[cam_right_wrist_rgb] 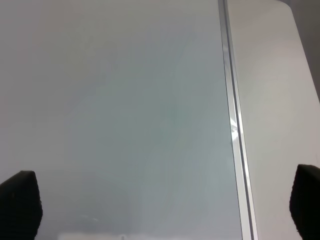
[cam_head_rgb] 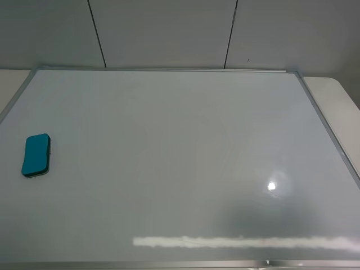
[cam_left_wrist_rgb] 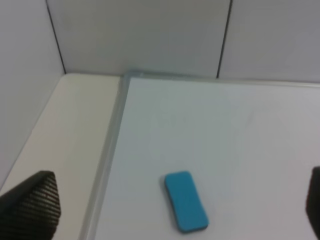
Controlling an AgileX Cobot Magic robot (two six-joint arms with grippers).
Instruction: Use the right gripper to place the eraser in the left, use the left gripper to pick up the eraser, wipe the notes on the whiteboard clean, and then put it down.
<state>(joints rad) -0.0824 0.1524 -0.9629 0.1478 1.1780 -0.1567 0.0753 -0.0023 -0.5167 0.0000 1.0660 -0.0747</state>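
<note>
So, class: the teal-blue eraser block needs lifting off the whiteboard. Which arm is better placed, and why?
Probably the left. The teal-blue rounded eraser block lies near the left edge of the glossy silver-framed whiteboard, ahead of the open left gripper. The open right gripper faces only bare board by the right frame.

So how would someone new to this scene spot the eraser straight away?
Start with the big white board with the thin silver frame that fills the high view. Look near its left edge, about halfway down: the eraser lies flat there. It is a small teal rounded block, the only coloured thing on the board.
</note>
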